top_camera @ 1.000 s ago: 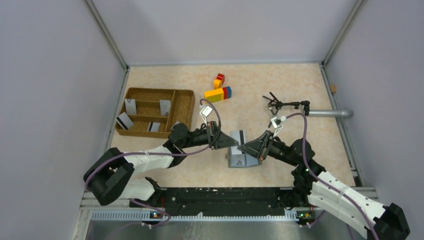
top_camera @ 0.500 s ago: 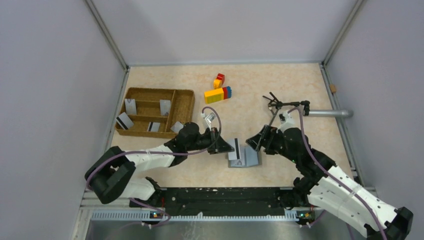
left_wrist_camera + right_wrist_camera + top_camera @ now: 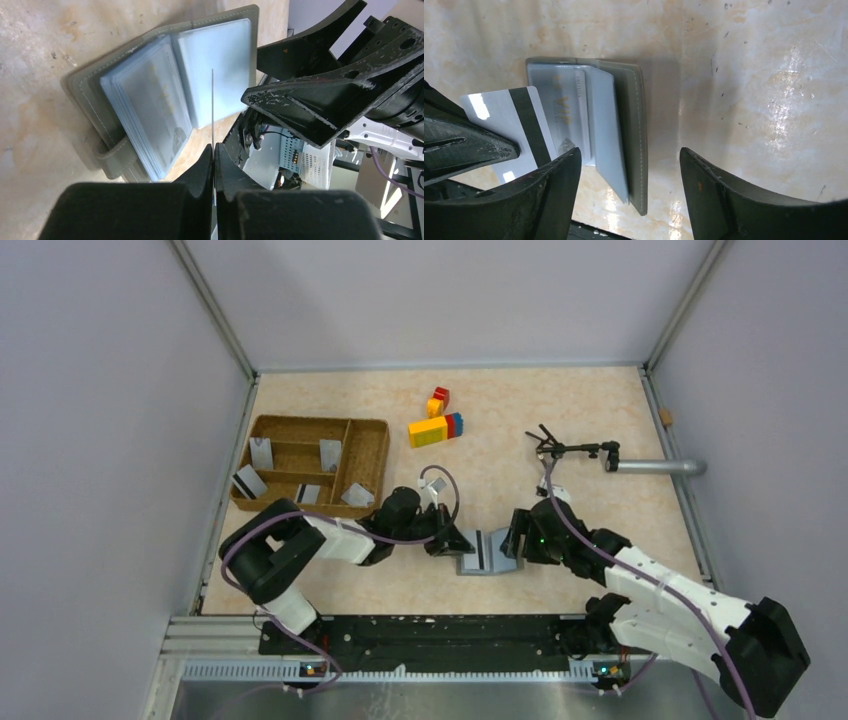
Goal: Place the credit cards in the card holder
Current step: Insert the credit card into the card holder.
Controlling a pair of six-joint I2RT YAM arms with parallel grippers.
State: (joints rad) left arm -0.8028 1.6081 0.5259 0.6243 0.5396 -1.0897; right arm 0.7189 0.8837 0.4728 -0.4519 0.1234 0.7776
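Observation:
The card holder (image 3: 497, 558) lies open on the table between both arms, its grey-blue inner panels (image 3: 599, 120) facing up. My left gripper (image 3: 452, 540) is shut on a silver credit card (image 3: 499, 120) with a dark stripe, held over the holder's left panel. In the left wrist view that card (image 3: 212, 107) shows edge-on above the fingertips (image 3: 213, 147). My right gripper (image 3: 629, 155) stands open, its fingers on either side of the holder's right flap without touching it. Several more credit cards (image 3: 262, 452) sit in the wicker tray.
The brown wicker compartment tray (image 3: 300, 422) stands at the left. Coloured toy blocks (image 3: 436, 427) lie near the back. A black tool on a metal rod (image 3: 655, 467) juts in from the right wall.
My right gripper has opened and swung in low at the holder's right edge. My left gripper carried the striped card down onto the holder's left side.

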